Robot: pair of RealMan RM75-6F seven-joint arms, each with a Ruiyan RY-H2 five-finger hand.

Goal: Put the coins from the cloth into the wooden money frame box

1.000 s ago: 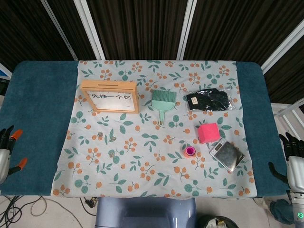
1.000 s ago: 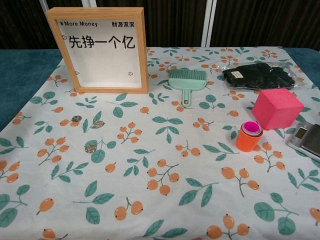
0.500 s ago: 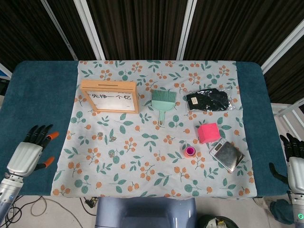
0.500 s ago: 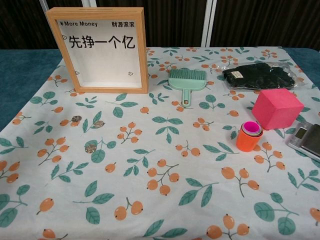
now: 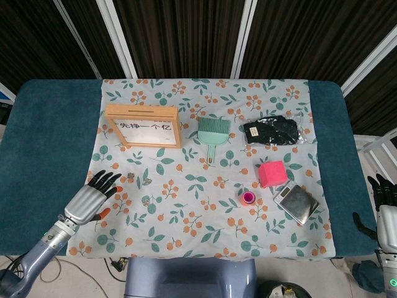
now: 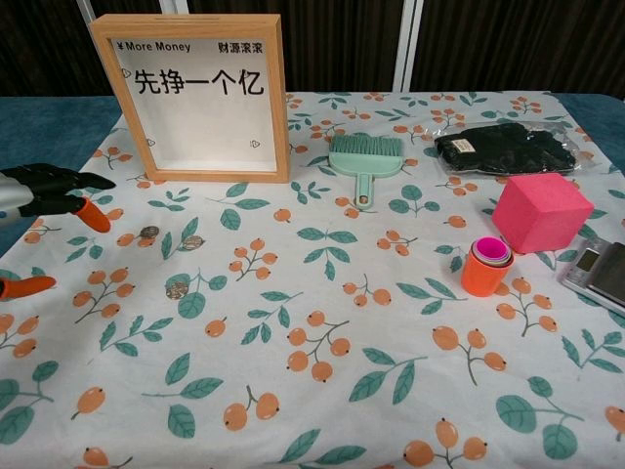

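Hands sit nearest: the left hand [image 5: 90, 197] hovers over the cloth's [image 5: 186, 211] left edge, fingers spread, holding nothing; the right hand [image 5: 384, 211] waits off the table's [image 5: 49, 124] right edge, fingers apart and empty as far as the head view shows. Next out lie three coins on the cloth; the nearest coin [image 6: 177, 289] sits at about two o'clock from the left hand, with the other two coins a little farther. Beyond them, at twelve o'clock, stands the wooden money frame box [image 6: 195, 93], upright, its slot [image 5: 141, 108] on top. This looks like the reach step, no coin yet taken; the next move calls for lowering the fingertips onto one flat coin and pinching it up cleanly, which thin cloth may hinder.
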